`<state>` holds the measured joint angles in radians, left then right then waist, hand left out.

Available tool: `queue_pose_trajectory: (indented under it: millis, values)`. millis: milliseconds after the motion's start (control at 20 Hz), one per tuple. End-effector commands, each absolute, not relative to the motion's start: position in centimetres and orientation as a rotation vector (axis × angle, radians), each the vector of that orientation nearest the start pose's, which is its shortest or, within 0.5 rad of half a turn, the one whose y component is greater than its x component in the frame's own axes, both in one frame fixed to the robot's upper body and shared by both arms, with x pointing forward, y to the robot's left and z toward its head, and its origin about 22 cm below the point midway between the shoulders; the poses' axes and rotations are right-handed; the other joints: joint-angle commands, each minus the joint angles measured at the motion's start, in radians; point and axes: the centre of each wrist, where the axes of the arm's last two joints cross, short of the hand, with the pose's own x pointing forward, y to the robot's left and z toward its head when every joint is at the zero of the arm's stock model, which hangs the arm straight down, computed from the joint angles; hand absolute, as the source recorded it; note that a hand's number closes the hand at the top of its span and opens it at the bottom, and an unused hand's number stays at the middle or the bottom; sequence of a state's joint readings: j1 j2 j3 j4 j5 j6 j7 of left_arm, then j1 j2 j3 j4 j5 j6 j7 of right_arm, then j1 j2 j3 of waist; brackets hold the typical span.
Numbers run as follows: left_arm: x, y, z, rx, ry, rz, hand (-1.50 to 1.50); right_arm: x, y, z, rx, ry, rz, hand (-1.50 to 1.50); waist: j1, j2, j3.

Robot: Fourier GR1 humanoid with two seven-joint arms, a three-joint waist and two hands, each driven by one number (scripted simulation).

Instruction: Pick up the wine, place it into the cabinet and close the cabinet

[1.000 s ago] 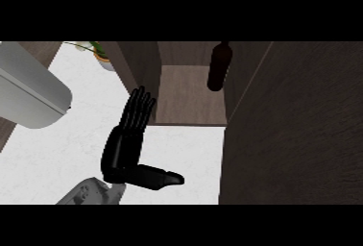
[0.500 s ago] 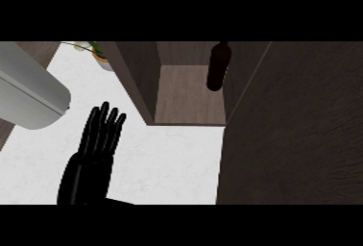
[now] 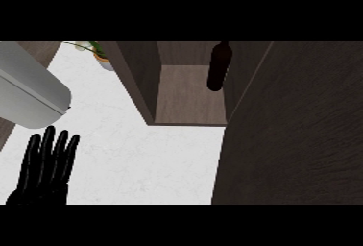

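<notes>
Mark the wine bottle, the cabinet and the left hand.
wine bottle (image 3: 218,67): head view, on its dark body.
cabinet (image 3: 188,98): head view, on its bare inner floor.
left hand (image 3: 40,188): head view, where its straight fingers join.

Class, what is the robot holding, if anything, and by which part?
Nothing: the left hand is open and empty; the wine bottle stands inside the cabinet.

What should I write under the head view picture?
Wine bottle sits inside the open cabinet; open left hand rests over the white counter.
</notes>
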<state>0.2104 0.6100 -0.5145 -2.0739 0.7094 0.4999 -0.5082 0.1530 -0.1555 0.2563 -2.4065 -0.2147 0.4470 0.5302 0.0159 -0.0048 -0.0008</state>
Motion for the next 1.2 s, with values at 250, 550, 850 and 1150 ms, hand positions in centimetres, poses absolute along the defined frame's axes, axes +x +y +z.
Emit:
queue_pose_trajectory:
  millis: [250,550,850,1150]
  values:
    - [11.5,28.1,9.2,-0.199,-1.937,0.232,-1.5,11.3,-16.0,17.8,0.594,-1.668,0.723,1.5,0.003,-0.004,-0.001]
    - [10.2,32.0,8.4,-0.17,-1.942,0.23,-1.5,11.6,-11.4,18.5,0.558,-1.722,0.776,1.5,0.007,-0.004,-0.002]
    - [9.6,33.8,9.9,-0.196,-1.968,0.203,-1.5,14.6,-6.7,19.0,0.443,-1.781,0.816,1.5,0.028,0.0,-0.002]
    - [9.3,36.8,10.1,-0.209,-1.958,0.208,-1.5,16.8,-3.2,19.6,0.408,-1.764,0.776,1.5,0.019,0.001,-0.001]
